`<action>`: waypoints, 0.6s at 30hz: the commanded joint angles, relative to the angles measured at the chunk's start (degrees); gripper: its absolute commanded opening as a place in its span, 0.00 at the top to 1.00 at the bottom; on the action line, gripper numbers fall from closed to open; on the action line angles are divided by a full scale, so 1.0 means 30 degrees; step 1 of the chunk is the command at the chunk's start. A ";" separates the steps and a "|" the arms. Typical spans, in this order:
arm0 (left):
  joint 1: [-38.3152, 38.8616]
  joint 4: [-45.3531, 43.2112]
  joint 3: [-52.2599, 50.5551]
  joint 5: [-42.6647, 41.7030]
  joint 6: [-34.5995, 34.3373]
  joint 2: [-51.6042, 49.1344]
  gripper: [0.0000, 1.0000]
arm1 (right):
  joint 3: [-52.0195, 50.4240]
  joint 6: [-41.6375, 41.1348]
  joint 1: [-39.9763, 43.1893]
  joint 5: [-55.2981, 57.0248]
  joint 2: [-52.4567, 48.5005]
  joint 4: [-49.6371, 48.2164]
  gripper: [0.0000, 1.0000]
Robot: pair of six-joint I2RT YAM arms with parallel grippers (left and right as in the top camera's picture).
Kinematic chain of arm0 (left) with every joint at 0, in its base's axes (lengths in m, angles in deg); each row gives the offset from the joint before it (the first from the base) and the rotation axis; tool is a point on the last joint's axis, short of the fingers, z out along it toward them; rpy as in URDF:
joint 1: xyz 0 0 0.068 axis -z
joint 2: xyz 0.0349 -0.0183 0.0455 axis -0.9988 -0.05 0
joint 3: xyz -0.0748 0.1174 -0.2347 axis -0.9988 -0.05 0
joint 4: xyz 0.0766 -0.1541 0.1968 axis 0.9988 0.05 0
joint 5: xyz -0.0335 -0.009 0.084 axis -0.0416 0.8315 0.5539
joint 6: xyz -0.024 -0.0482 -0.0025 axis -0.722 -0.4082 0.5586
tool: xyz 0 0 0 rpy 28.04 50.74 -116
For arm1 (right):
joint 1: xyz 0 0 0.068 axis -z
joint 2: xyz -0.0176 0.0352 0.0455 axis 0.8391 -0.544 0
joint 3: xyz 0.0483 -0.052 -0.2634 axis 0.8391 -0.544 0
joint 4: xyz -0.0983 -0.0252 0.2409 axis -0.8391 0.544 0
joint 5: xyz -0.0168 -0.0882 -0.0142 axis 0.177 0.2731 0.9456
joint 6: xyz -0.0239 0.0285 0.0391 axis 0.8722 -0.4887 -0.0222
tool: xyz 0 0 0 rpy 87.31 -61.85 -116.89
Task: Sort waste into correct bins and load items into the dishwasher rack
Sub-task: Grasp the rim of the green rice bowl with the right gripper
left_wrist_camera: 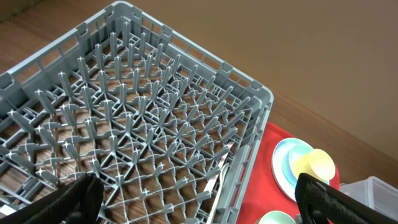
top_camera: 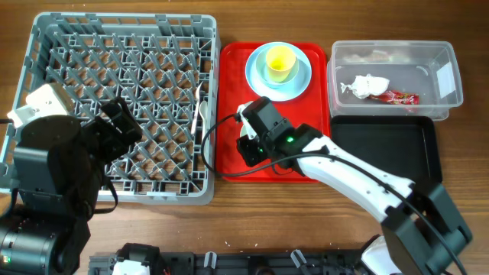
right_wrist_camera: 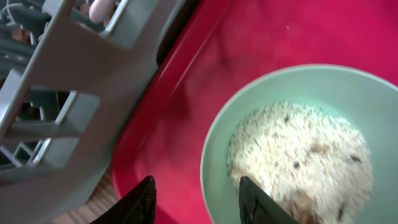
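Observation:
My right gripper (top_camera: 252, 147) is low over the red serving tray. In the right wrist view it is open (right_wrist_camera: 199, 202), one finger outside and one inside the rim of a mint-green bowl (right_wrist_camera: 217, 155) holding whitish rice scraps (right_wrist_camera: 298, 149). A pale-blue plate (top_camera: 278, 71) with a yellow cup (top_camera: 280, 64) sits at the tray's far end. The clear tub (top_camera: 449, 98) holds a crumpled white napkin (top_camera: 367, 84) and a red wrapper (top_camera: 401, 97). The black tray (top_camera: 386, 145) lies in front of it. My left gripper (left_wrist_camera: 199, 208) is open and empty above the grey dishwasher rack (top_camera: 46, 46).
The flat red serving tray (top_camera: 233, 92) lies between the rack and the bins. A white utensil (top_camera: 202, 107) stands in the rack by its right wall, also in the left wrist view (left_wrist_camera: 217, 171). The right arm's cable loops over the tray's left edge.

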 commanded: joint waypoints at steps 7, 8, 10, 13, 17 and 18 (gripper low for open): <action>-0.0117 -0.0044 0.0058 -0.0022 -0.0240 0.0029 0.00 | -0.0080 0.0503 -0.0044 0.0211 -0.1792 -0.0277 0.62; -0.0117 -0.0044 0.0058 -0.0022 -0.0240 0.0029 0.00 | -0.0073 0.0503 -0.0044 0.0277 -0.1792 -0.0277 0.64; -0.0117 -0.0044 0.0058 -0.0022 -0.0240 0.0029 0.00 | -0.0073 0.0510 -0.0044 0.0852 -0.1792 0.0554 0.64; -0.0117 -0.0051 0.0058 -0.0022 -0.0240 0.0029 0.00 | -0.0073 0.0350 -0.0044 0.3504 -0.1785 0.2055 0.68; -0.0117 -0.0044 0.0058 -0.0022 -0.0240 0.0029 0.00 | -0.0073 -0.1763 0.0423 0.5872 -0.1785 0.3089 0.68; -0.0117 -0.0051 0.0058 -0.0022 -0.0240 0.0029 0.00 | -0.0073 -0.2113 0.0590 0.5858 -0.1785 0.3220 0.68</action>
